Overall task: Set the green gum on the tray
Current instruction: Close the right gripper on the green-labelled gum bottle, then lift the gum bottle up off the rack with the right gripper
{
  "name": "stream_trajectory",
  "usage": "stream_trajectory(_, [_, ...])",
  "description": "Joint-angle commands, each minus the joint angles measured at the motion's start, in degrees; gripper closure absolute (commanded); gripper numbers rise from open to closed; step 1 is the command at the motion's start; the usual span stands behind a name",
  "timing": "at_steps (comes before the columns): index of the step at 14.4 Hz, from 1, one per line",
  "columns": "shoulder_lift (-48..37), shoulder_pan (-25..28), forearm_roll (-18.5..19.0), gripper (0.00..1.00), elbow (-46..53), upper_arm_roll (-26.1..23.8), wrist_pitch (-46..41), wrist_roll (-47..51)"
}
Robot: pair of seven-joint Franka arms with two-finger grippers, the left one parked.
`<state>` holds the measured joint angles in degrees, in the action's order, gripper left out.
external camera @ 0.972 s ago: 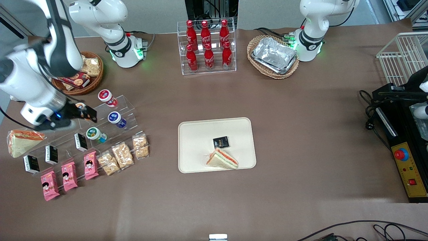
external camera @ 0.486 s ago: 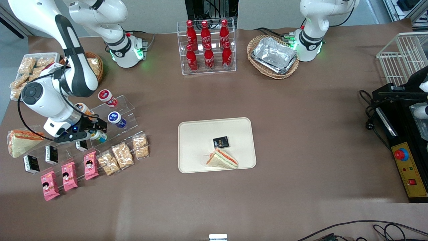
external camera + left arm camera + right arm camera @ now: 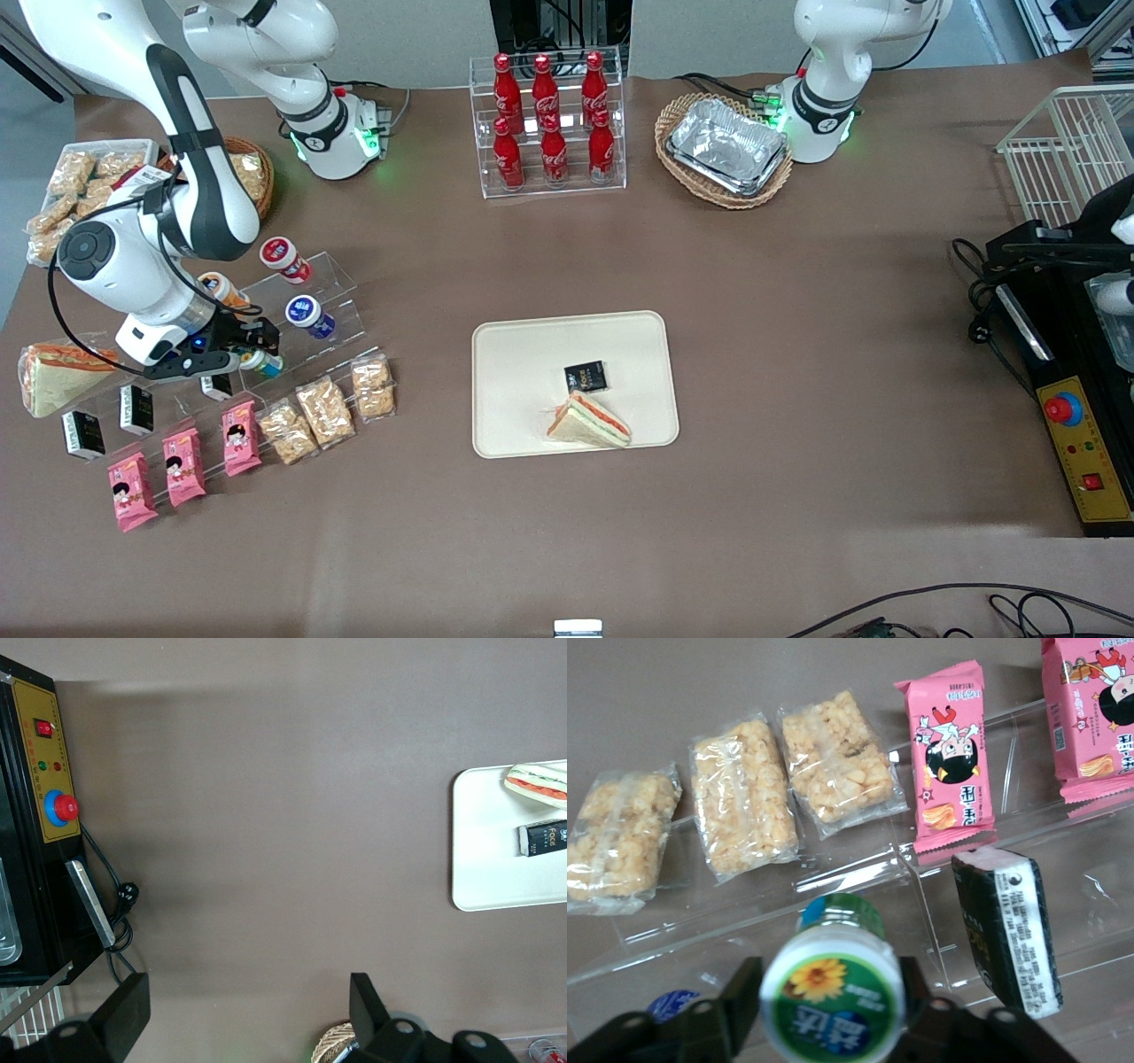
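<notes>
The green gum [image 3: 267,361] lies on its side on the middle step of a clear acrylic stand [image 3: 341,283], toward the working arm's end of the table. In the right wrist view its green-rimmed lid with a yellow flower [image 3: 833,997] faces the camera. My right gripper [image 3: 252,354] is at the gum, with one black finger [image 3: 740,997] on each side of the lid, closing on it [image 3: 830,1003]. The gum still rests on the stand. The cream tray [image 3: 523,354] lies mid-table, also seen in the left wrist view [image 3: 487,842]. It holds a sandwich [image 3: 588,421] and a black packet [image 3: 585,377].
A blue-lidded canister [image 3: 304,312], an orange-lidded one [image 3: 213,285] and a red-lidded one [image 3: 279,253] lie on the middle and top steps. Black boxes [image 3: 1005,926], pink packets [image 3: 241,436] and rice-crisp packets [image 3: 323,409] lie nearer the front camera. A wrapped sandwich [image 3: 53,372] lies beside the stand.
The right arm moved down to the green gum. In the last half second the gripper settled around the lid.
</notes>
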<state>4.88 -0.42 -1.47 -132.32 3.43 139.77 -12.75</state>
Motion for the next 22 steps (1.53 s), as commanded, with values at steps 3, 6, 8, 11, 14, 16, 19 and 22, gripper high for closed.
stream_trajectory(3, [0.4, -0.5, -0.2, 0.95, -0.7, 0.1, 1.4, -1.1])
stream_trajectory(6, [-3.4, -0.4, 0.5, 1.0, 0.4, 0.2, -0.6, -1.9])
stream_trajectory(8, [-8.7, -0.4, 1.8, 1.0, 4.9, 0.2, -12.3, -2.7])
stream_trajectory(11, [-9.4, 0.2, 1.7, 1.0, 22.2, -0.1, -36.2, -1.8])
stream_trajectory(14, [-8.1, 3.7, 1.1, 1.0, 31.9, -2.5, -46.4, 8.8])
stream_trajectory(16, [-8.1, 9.9, 0.3, 1.0, 32.0, -4.1, -46.6, 20.3])
stream_trajectory(19, [-5.4, 21.6, -2.2, 1.0, 32.3, -4.3, -44.6, 38.0])
stream_trajectory(22, [3.5, 29.3, -2.4, 1.0, 31.3, -4.2, -33.1, 46.1])
